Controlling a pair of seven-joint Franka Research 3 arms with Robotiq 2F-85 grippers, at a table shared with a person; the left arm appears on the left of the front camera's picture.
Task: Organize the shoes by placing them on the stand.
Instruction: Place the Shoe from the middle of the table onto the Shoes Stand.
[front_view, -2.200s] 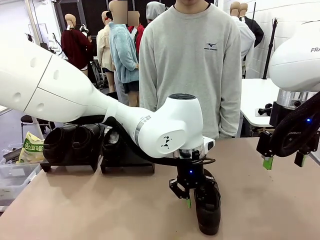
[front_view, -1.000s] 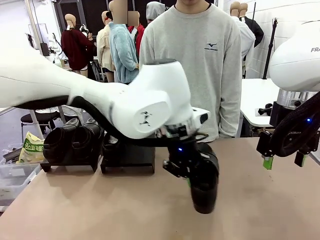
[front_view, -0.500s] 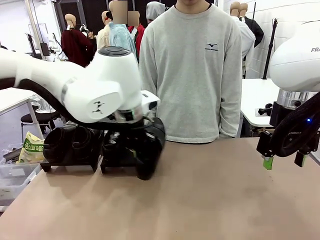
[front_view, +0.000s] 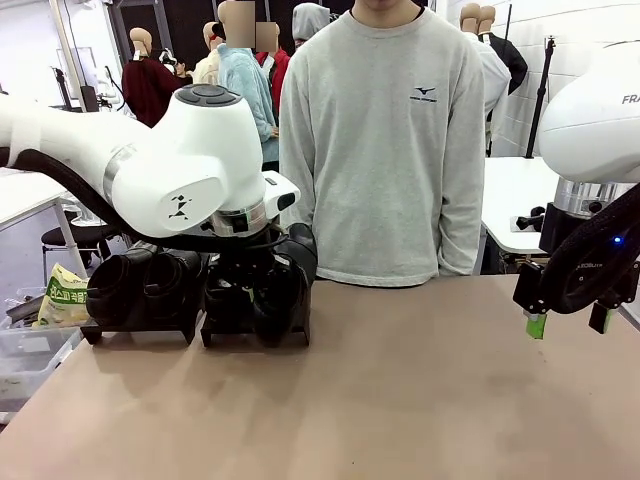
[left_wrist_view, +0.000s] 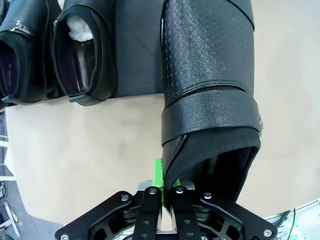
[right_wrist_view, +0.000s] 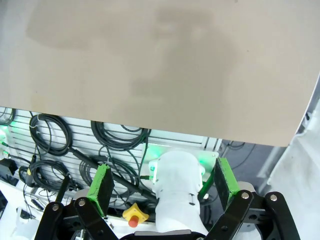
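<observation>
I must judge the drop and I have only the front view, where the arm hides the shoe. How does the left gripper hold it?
Observer: The left gripper is shut on the shoe, pinching the thin rim of its heel opening, as the left wrist view shows.
Operator: Is the place under the shoe free?
Observer: Its toe end is over a bare part of the black stand. Another shoe already sits beside that part, with white paper stuffed inside.
Operator: And the right gripper, does it hold anything?
Observer: No. In the right wrist view the right gripper is open, its green pads wide apart and nothing between them, with the table edge beyond.
</observation>
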